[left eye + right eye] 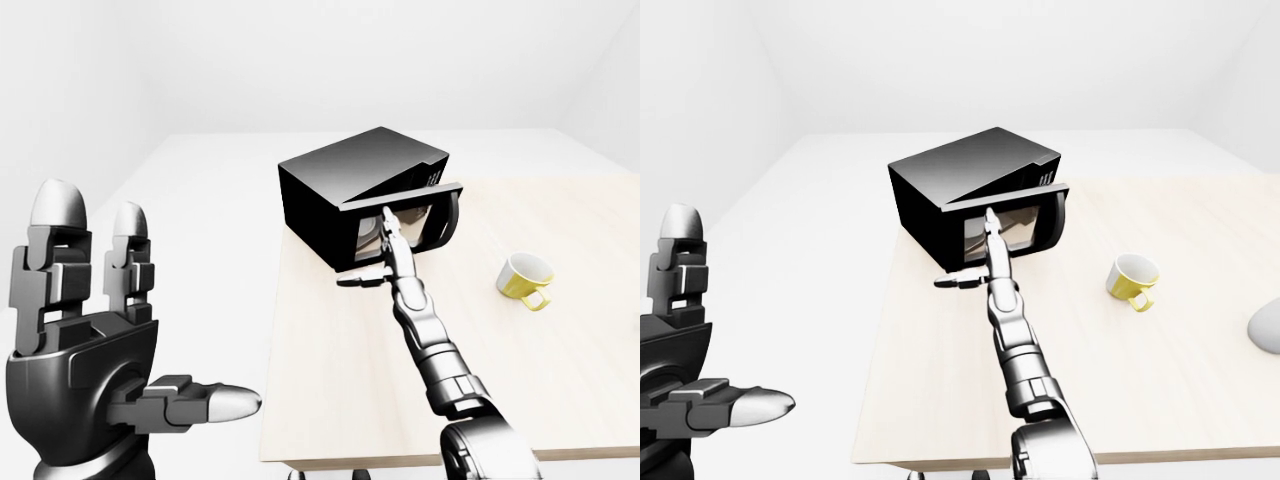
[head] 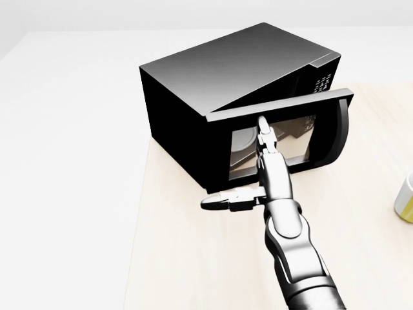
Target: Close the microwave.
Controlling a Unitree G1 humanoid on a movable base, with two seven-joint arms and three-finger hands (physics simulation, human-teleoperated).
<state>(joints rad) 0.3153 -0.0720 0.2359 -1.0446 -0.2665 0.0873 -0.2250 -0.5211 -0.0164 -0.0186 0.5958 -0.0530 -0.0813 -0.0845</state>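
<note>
Microwave (image 2: 213, 71) door (image 2: 284, 132) nearly shut — right hand (image 2: 261, 161) fingers spread, fingertip on its glass.

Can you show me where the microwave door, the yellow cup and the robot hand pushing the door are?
microwave door (image 2: 326, 126), head view, on its dark right-hand frame.
yellow cup (image 1: 523, 275), left-eye view, on its outer side.
right robot hand (image 2: 261, 152), head view, on the straight fingers against the door glass.

Black microwave (image 2: 226, 71) on the table, door (image 2: 284, 132) seemingly slightly ajar.
</note>
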